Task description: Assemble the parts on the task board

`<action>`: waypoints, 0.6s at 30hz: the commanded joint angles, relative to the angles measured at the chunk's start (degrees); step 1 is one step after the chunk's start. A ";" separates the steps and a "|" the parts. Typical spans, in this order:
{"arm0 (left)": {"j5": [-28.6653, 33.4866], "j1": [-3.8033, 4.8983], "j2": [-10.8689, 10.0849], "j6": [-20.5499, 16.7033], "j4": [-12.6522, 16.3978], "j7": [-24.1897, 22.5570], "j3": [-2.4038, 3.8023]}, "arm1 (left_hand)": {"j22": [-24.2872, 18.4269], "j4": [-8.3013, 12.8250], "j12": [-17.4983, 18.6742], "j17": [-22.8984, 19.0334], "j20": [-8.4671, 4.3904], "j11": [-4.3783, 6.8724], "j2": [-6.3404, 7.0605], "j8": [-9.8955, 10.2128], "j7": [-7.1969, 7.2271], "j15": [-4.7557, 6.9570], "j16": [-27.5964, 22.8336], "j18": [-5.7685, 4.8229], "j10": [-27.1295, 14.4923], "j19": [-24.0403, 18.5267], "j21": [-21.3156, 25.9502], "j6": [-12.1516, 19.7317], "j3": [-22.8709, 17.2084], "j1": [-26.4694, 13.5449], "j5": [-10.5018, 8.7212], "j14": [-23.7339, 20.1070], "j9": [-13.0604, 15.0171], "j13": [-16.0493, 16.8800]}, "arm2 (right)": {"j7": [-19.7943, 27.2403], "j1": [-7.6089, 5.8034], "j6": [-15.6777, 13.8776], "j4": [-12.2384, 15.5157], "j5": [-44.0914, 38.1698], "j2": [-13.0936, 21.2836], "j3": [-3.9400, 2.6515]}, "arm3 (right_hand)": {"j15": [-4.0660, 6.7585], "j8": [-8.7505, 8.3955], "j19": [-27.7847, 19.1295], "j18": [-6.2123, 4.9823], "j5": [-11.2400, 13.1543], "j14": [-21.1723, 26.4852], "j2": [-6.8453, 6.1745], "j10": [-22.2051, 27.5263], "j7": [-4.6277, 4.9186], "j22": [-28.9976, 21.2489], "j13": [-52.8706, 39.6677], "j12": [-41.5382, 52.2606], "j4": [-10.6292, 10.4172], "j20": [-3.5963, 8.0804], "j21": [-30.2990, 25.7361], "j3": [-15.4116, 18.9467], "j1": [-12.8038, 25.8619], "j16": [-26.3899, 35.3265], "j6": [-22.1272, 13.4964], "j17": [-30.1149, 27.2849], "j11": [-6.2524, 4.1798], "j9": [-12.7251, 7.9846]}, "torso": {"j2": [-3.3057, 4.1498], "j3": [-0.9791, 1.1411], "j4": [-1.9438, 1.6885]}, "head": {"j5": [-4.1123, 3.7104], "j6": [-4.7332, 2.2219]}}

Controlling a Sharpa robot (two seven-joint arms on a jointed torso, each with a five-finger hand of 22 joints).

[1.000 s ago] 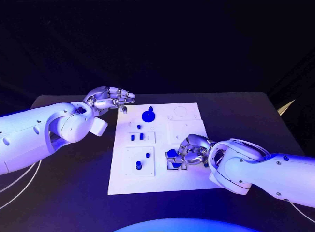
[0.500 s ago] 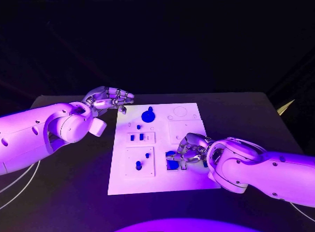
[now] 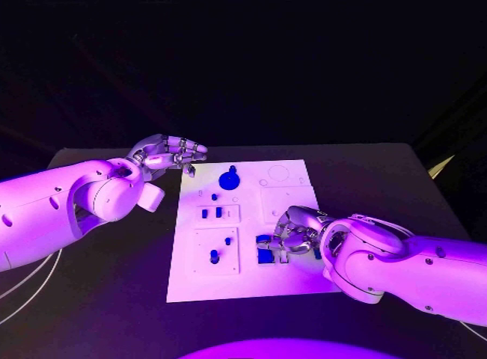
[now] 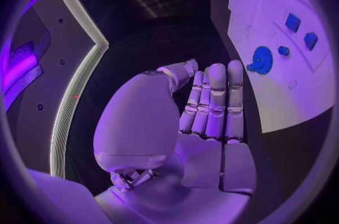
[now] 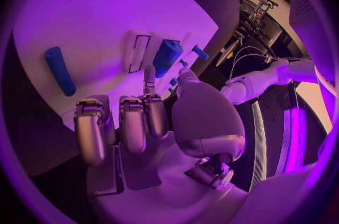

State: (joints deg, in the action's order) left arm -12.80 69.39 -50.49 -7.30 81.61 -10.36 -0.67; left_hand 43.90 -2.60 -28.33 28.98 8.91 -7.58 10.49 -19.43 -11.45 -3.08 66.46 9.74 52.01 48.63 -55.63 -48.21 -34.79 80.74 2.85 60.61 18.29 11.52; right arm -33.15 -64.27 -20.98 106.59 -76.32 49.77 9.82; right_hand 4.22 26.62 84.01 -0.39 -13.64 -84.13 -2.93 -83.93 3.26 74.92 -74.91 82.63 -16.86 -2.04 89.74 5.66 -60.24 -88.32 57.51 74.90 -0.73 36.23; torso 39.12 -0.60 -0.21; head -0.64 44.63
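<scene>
Right silver hand (image 3: pixel 292 235) low over the near right part of the white rectangular task board (image 3: pixel 291 280), fingers curled beside a blue block-shaped part (image 3: pixel 265 252) at a slot there, thumb against it in the right wrist view; left silver hand (image 3: pixel 170 155) off the board's far left corner, fingers curled in, holding nothing; round blue disc part (image 3: pixel 229 179) sits on the board near it.
</scene>
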 commanded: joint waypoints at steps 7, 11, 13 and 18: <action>0.31 0.04 -0.15 0.64 0.18 -0.27 0.04 | -0.11 -0.19 -0.17 -0.09 0.14 -0.14 -0.10 -0.20 -0.08 -0.37 -0.05 0.84 -0.48 0.46 0.28 0.43 0.10 -0.24 0.11 -0.20 0.06 -0.08 | 4.42 0.13 0.78 3.11 0.49 3.08 0.00 | 0.45 0.04 5.99 0.39 -0.29 -4.99 -0.64 -2.67 -0.16 15.08 -10.61 0.37 0.83 0.53 0.26 0.06 -8.72 -0.13 -0.52 10.49 -0.32 -0.10 | -0.02 -0.05 0.03 | 0.23 0.17; 0.31 0.04 -0.19 0.61 0.19 -0.30 0.04 | -0.11 -0.19 -0.17 -0.09 0.14 -0.14 -0.10 -0.20 -0.08 -0.37 -0.05 0.84 -0.48 0.46 0.28 0.43 0.10 -0.24 0.11 -0.20 0.06 -0.08 | 5.48 0.13 2.04 3.58 0.89 3.84 0.01 | 0.49 -0.15 5.99 0.39 -0.43 -5.02 -2.00 -2.86 -0.19 15.08 -10.86 0.67 0.63 0.57 0.26 -1.44 -12.47 -0.19 -0.35 10.69 -0.39 -0.46 | 0.00 -0.04 0.10 | 0.27 0.18; 0.31 0.04 -0.18 0.64 0.21 -0.32 0.04 | -0.11 -0.19 -0.17 -0.09 0.14 -0.14 -0.10 -0.20 -0.08 -0.37 -0.05 0.84 -0.48 0.46 0.28 0.43 0.10 -0.24 0.11 -0.20 0.06 -0.08 | 5.74 0.17 2.56 3.52 0.99 3.93 0.02 | 0.52 -0.27 5.99 0.39 -0.46 -5.03 -2.67 -2.88 -0.26 15.08 -10.90 0.68 0.53 0.60 0.26 -2.33 -14.20 -0.22 -0.16 10.77 -0.44 -0.69 | 0.00 -0.03 0.04 | 0.24 0.21; 0.31 0.03 -0.17 0.64 0.22 -0.35 0.04 | -0.11 -0.19 -0.17 -0.09 0.14 -0.14 -0.10 -0.20 -0.08 -0.37 -0.05 0.84 -0.48 0.46 0.28 0.43 0.10 -0.24 0.11 -0.20 0.06 -0.08 | 5.81 0.44 2.67 2.98 0.96 3.68 0.03 | 0.58 -0.33 5.99 0.39 -0.48 -5.04 -3.03 -2.93 -0.35 15.08 -10.97 0.75 0.39 0.63 0.26 -3.30 -15.54 -0.23 0.14 10.83 -0.52 -0.91 | 0.01 0.01 -0.02 | 0.17 0.26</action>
State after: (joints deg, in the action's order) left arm -12.80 69.39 -50.72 -7.31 81.66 -10.35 -0.67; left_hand 43.85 -2.60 -28.33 28.98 8.91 -7.79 10.49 -19.43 -11.45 -3.08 66.46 9.74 51.80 48.63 -55.63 -48.21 -34.79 80.74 2.85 60.61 18.29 11.53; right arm -29.09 -63.94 -19.85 109.63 -75.49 53.52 9.85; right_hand 4.42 26.61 84.01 -0.38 -13.87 -83.92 -5.82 -83.93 3.07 74.91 -74.91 83.08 -16.50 -1.63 89.74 2.66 -75.20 -88.31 57.30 74.90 -0.72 35.39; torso 39.12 -0.63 -0.19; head -0.46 44.85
